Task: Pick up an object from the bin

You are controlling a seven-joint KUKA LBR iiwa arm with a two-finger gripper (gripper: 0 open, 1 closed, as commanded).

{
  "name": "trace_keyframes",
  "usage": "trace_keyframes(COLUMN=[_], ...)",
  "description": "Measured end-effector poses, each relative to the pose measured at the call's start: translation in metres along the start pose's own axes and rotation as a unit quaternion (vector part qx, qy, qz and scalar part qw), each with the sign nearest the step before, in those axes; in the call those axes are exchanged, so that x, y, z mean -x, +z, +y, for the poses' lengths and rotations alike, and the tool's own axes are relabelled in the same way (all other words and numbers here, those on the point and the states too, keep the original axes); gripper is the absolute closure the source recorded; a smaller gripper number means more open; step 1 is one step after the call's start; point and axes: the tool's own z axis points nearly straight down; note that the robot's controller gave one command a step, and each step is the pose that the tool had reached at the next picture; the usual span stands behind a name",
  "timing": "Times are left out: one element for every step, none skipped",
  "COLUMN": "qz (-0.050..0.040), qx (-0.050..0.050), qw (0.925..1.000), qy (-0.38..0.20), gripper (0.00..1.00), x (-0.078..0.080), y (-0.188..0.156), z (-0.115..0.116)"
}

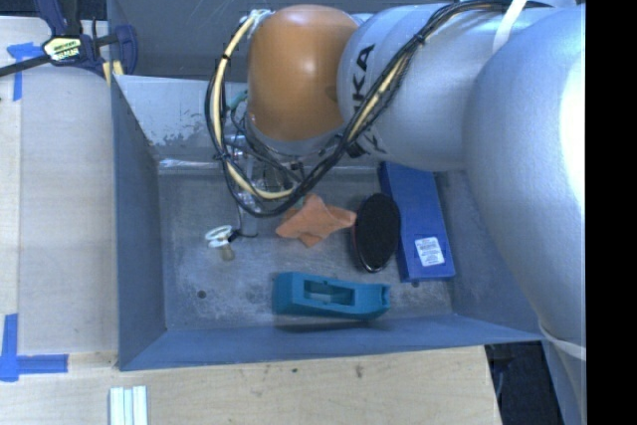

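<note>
I read just "KA", black letters on the silver arm, the rest cut off by cables. White sticker on the blue flat box has print, too small to read.

Grey metal bin: sloped walls, flat floor scuffed and speckled. Contents are listed relative to the teal tape dispenser, which is laid lengthwise near the wall at the bottom of the view. Above its right end a black oval item is found. Just right of that, a flat blue box with a white label is set lengthwise. Above the dispenser's middle a crumpled orange piece is seen, close beside the black item. Up and left of the dispenser, well apart, a small white object is noted, with a tiny tan bit just beside it.
</note>
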Motion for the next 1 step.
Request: trace_keyframes(qz=[-0.0009], qx=[0.000], qw=[0.9999], qy=[-0.014], gripper=[0.00], x=[-0.0073], y=[0.0128], z=[-0.0427])
